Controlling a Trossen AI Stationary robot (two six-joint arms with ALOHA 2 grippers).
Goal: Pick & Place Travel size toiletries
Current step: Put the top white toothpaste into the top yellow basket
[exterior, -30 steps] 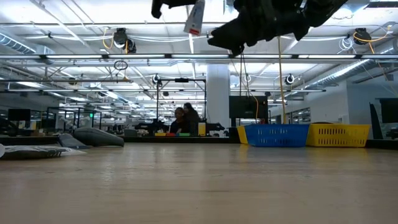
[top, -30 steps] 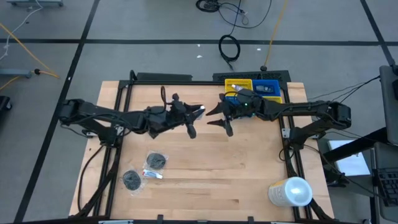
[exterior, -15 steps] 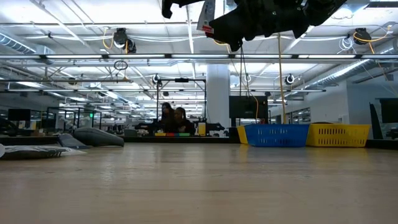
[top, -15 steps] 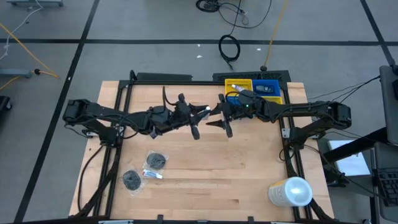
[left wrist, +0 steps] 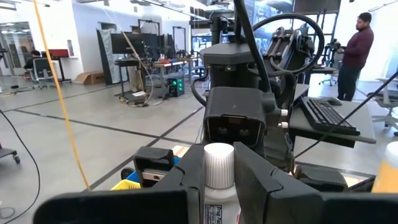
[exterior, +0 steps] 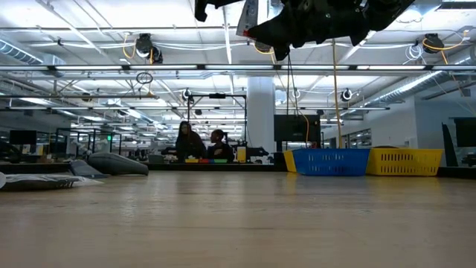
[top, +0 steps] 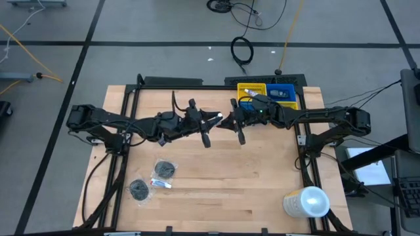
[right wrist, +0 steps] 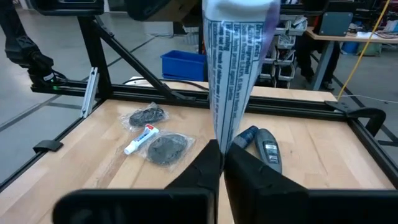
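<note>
A white tube (top: 216, 118) with printed text hangs high above the table's middle, between my two grippers. My left gripper (top: 207, 128) is shut on it; in the left wrist view the ribbed white cap (left wrist: 219, 165) stands between its fingertips. My right gripper (top: 231, 123) comes from the table's right and is shut on the tube's tapering end (right wrist: 222, 140). Other toiletries lie on the table. Two dark round packets (top: 164, 169) and a small white tube (top: 161, 184) are at the near left. Two dark bottles (right wrist: 264, 146) show in the right wrist view. My left gripper pinches the white tube between its two fingers just behind the cap (left wrist: 217, 193). The tube hangs down across the fingers, cap up, and is clear of the table. My right gripper pinches the tube's narrow end (right wrist: 221, 142) between its fingertips (right wrist: 208, 163). The tube widens away from them toward my left gripper; which end this is, I cannot tell.
A yellow bin (top: 252, 90) and a blue bin (top: 283, 94) stand at the far right edge. A big white cylinder (top: 306, 201) stands at the near right corner. The middle and near boards are bare wood. People move in the room behind.
My right gripper has shut on the white tube, which stays lifted and still held by my left gripper. Before that, my left gripper carried the tube a little toward the table's right, up to the right gripper's open fingers.
</note>
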